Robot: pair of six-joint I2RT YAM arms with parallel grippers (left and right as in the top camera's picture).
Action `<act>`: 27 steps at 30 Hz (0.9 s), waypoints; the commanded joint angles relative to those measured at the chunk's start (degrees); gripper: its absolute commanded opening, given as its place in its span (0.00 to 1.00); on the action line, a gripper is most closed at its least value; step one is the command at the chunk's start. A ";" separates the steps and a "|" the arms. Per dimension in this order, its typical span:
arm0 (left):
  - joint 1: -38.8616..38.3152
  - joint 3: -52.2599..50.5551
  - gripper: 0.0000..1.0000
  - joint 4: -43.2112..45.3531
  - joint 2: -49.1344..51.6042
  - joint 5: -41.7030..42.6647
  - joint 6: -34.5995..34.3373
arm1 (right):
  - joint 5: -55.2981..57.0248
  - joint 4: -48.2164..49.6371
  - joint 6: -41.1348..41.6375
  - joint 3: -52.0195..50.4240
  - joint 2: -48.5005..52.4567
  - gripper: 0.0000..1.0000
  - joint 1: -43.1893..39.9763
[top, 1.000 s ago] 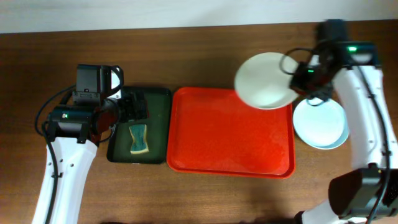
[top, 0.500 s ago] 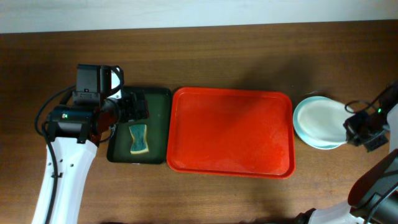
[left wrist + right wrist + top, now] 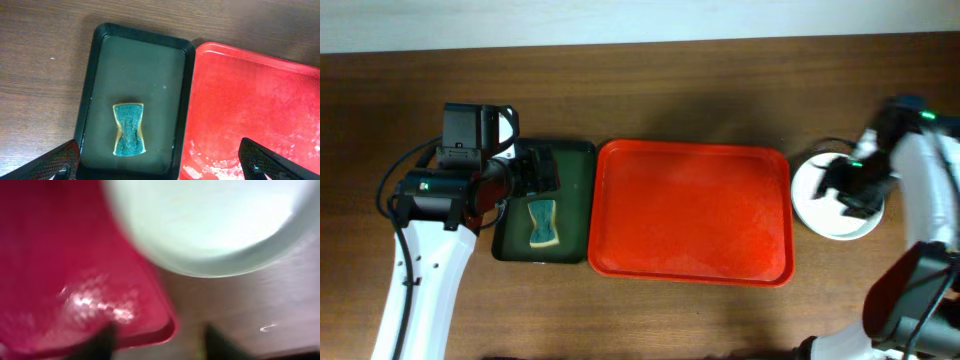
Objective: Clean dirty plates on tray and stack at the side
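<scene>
The red tray (image 3: 690, 215) lies at the table's middle with nothing on it; wet streaks show near its corner (image 3: 240, 100). The plates (image 3: 820, 215) sit stacked on the wood just right of the tray, a white one on top. My right gripper (image 3: 844, 187) hovers over the stack, jaws apart with nothing between them. The blurred right wrist view shows a pale plate (image 3: 210, 220) and the tray's corner (image 3: 75, 280) above the right gripper (image 3: 160, 342). My left gripper (image 3: 160, 167) hangs wide open above the dark green tray (image 3: 100, 80).
A yellow sponge with a teal scrub face (image 3: 544, 224) lies in the dark green tray (image 3: 575, 200), also seen as the sponge (image 3: 129, 129) from the left wrist. The green tray touches the red tray's left edge. Bare wood surrounds both trays.
The right gripper carried a white plate from above the tray's far right corner to the stack, then let go and opened. The left arm has not moved.
</scene>
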 commanded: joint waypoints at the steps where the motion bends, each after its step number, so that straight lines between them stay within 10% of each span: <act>1: -0.20 0.28 0.99 0.09 0.13 0.42 -0.28 | -0.81 -0.42 -5.22 0.33 -0.59 0.07 13.66; 10: -0.13 0.35 0.99 5.42 0.11 -0.72 -0.28 | -0.79 13.88 -10.62 -1.18 -0.39 0.44 51.80; 19: 22.10 0.52 0.99 -1.46 1.42 3.41 -1.42 | 2.29 25.79 -21.33 -1.27 6.19 0.47 69.75; 27: 22.80 0.50 0.99 -1.60 1.49 3.39 -1.40 | 11.13 27.89 -21.97 -1.29 13.25 0.39 76.13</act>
